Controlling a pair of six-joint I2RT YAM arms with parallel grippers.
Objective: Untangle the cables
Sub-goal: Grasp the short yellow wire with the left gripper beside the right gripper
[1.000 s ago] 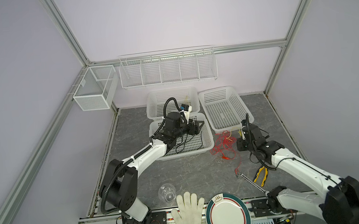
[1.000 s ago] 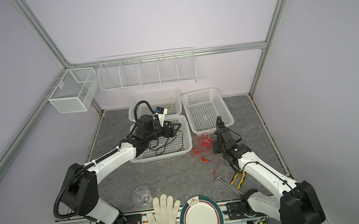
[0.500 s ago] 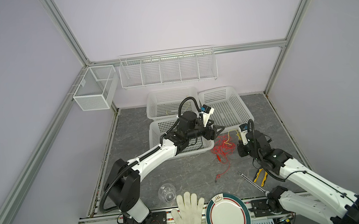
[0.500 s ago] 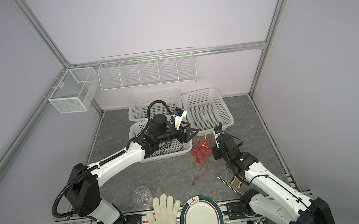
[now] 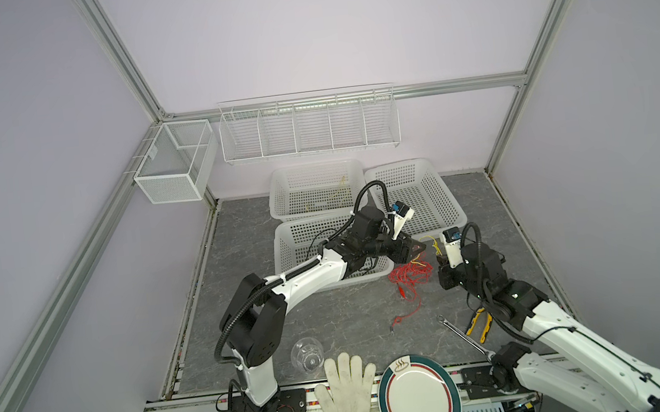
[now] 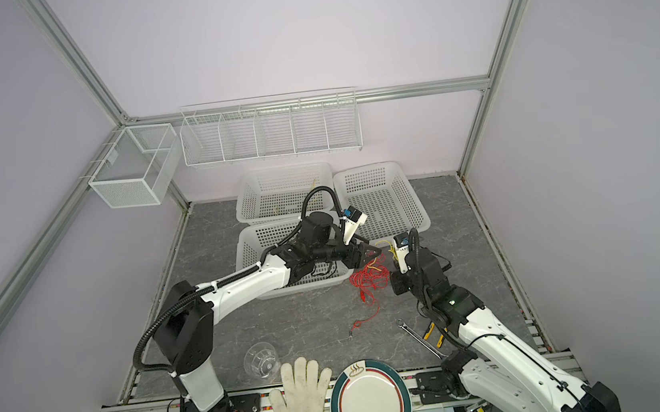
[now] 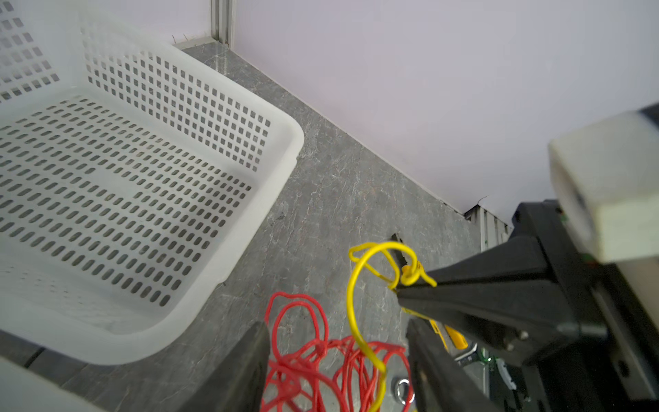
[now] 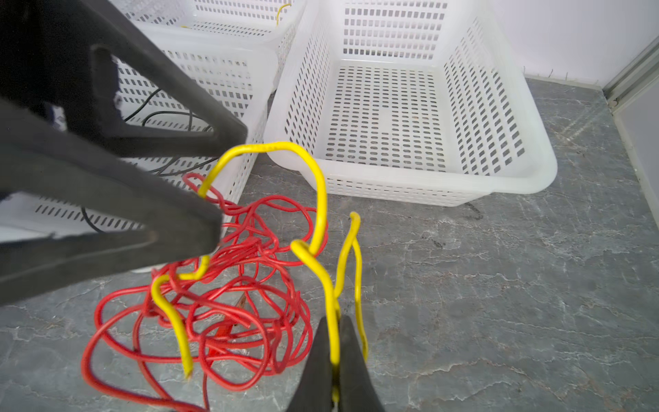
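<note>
A tangled red cable [image 5: 409,276] [image 6: 369,280] lies on the grey tabletop right of the front basket [image 5: 290,257]. A yellow cable [image 8: 321,199] [image 7: 351,306] loops up out of the tangle. My right gripper [image 8: 333,342] is shut on the yellow cable, and its black fingers [image 7: 463,285] meet at a knot in it. My left gripper [image 7: 338,356] [image 8: 228,178] hangs open over the red tangle, with the yellow loop and red strands passing between its fingers. A thin black cable [image 8: 160,114] lies inside the front basket.
Two more white baskets [image 5: 444,199] [image 5: 277,196] stand behind; the back left one holds a short yellow wire [image 5: 338,185]. Pliers [image 5: 481,325], a wrench [image 5: 463,339], a plate [image 5: 419,398], a glove [image 5: 346,397] and a glass [image 5: 306,353] lie along the front edge.
My left arm has swung right from the front basket to over the red tangle, its jaws narrowing. The right gripper has drawn back a little with the yellow cable.
</note>
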